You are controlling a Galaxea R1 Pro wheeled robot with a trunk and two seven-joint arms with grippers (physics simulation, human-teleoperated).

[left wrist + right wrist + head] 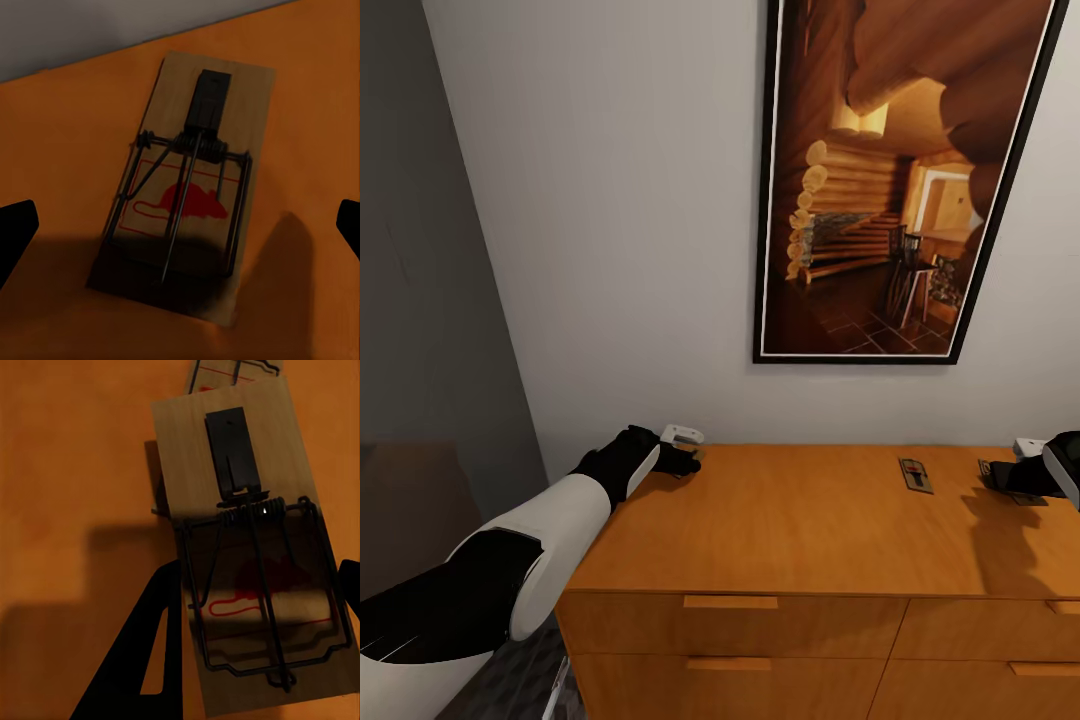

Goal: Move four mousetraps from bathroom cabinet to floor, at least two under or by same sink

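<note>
Left wrist view, mousetrap (187,195) long axis toward wall (112,26)

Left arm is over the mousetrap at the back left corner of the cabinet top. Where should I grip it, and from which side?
Come straight down from above. That mousetrap lies flat on the cabinet, so only its thin wooden edges offer purchase. Close the left gripper across the two long edges near the middle; its fingertips already flank them, open. Keep clear of the wire spring bar on top.

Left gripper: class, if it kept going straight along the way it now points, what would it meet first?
Most likely the mousetrap lying flat on the cabinet top. It sits centred between the open fingers of the left gripper, directly ahead. How much gap remains is hard to judge.
</note>
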